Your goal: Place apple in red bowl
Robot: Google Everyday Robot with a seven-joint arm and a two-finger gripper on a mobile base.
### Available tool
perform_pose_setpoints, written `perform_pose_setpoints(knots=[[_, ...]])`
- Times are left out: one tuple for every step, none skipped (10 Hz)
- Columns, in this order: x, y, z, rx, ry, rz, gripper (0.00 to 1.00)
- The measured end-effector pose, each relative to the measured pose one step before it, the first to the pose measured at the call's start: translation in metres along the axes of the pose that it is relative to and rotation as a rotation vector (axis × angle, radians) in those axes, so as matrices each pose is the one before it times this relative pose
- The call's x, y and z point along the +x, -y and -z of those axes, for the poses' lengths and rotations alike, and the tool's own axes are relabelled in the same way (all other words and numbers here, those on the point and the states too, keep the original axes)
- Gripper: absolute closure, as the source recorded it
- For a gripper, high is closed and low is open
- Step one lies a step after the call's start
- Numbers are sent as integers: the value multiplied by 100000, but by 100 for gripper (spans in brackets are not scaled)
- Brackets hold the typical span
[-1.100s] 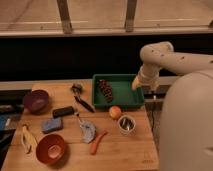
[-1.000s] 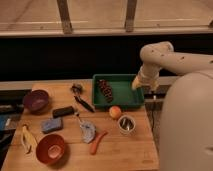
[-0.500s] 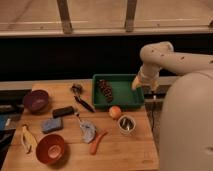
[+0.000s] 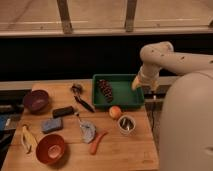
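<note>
The apple is small, yellowish with a red-orange blush. It lies on the wooden table just in front of the green tray and left of a small metal cup. The red bowl sits empty at the table's front left. My gripper hangs at the end of the white arm over the tray's right edge, up and to the right of the apple and far from the bowl.
A pine cone lies in the green tray. A dark purple bowl, black block, blue sponge, banana, orange carrot, grey scoop and dark utensils lie on the table. My white body fills the right.
</note>
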State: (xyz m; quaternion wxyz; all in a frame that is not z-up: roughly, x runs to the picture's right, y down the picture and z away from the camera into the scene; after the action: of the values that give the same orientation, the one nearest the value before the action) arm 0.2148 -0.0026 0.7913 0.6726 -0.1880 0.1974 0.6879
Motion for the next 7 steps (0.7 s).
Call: perform_pose_setpoints(knots=[[0, 1, -3, -1, 0, 0, 38], [2, 3, -1, 4, -7, -4, 38], [-1, -1, 1, -3, 7, -4, 38], [0, 2, 3, 3, 0, 0, 38], [2, -10, -9, 22, -14, 41, 38], [-38, -135, -5, -152, 82, 564, 38], [-141, -175, -16, -182, 196, 804, 38]])
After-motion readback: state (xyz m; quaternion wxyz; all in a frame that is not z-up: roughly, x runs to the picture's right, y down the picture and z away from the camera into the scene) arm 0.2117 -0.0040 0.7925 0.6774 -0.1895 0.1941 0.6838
